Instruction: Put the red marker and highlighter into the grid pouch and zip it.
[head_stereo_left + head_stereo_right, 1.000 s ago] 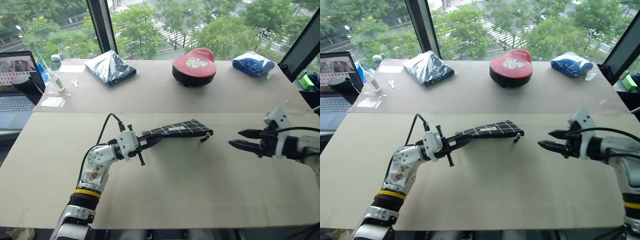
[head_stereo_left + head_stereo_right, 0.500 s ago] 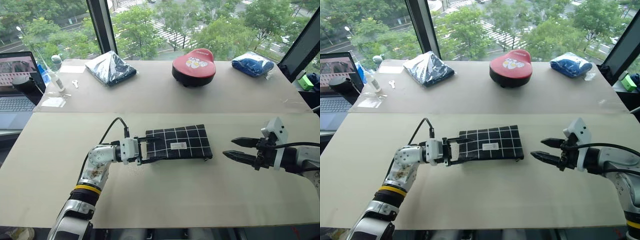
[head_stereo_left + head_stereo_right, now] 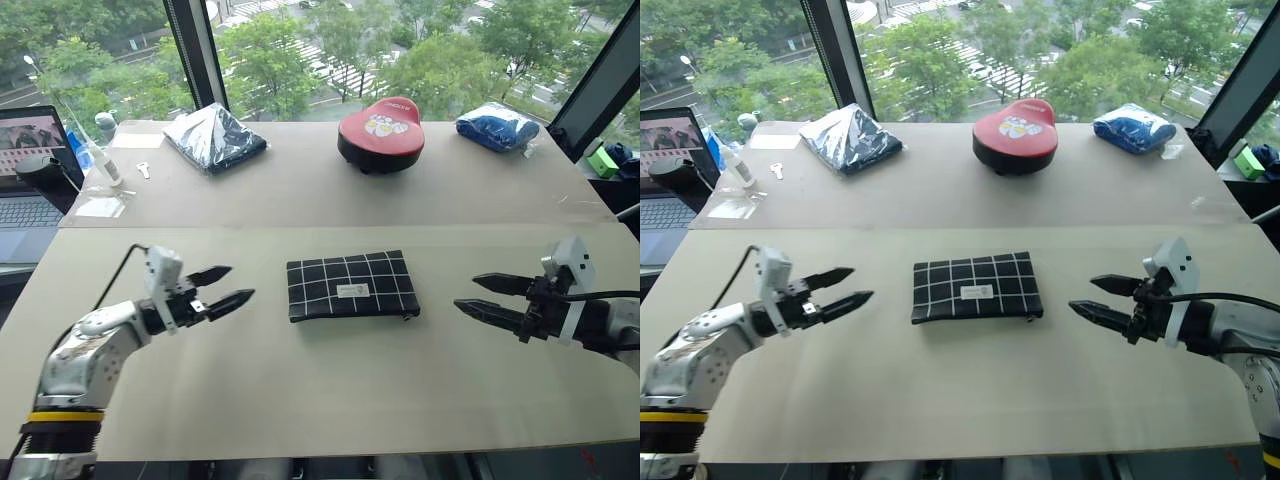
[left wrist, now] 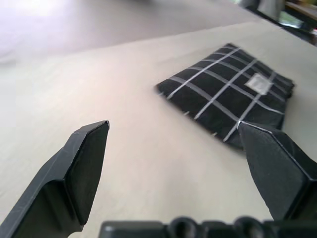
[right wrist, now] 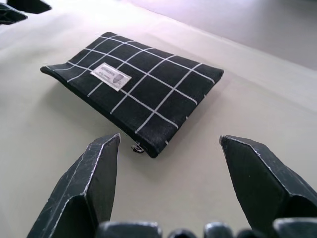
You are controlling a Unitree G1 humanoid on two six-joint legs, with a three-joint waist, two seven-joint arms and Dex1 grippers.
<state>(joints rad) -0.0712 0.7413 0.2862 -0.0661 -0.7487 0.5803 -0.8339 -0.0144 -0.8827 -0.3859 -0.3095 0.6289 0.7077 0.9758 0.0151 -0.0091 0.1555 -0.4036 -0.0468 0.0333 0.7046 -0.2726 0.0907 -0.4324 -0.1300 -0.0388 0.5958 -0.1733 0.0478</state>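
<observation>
The grid pouch point(image 3: 352, 286) lies flat in the middle of the near table, black with white grid lines and a small white label, its zipper pull at the near right corner. My left gripper point(image 3: 224, 287) hovers open a short way to its left, fingers pointing at it, holding nothing. On the pouch's right my right gripper point(image 3: 480, 296) is open too, apart from it and aimed at its right end. Both wrist views show the pouch point(image 4: 233, 96) point(image 5: 133, 84) beyond spread fingers. The red marker and the highlighter are out of view.
On the far table stand a red rounded case point(image 3: 381, 133), a dark folded bag point(image 3: 214, 136) and a blue bundle point(image 3: 497, 127). A laptop point(image 3: 30, 170) and a small bottle point(image 3: 105, 150) sit at the far left. A seam divides the two tabletops.
My left gripper let go of the pouch, opened and drew away to the left. The pouch, lifted at one end a second ago, now lies flat. The right gripper barely moved.
</observation>
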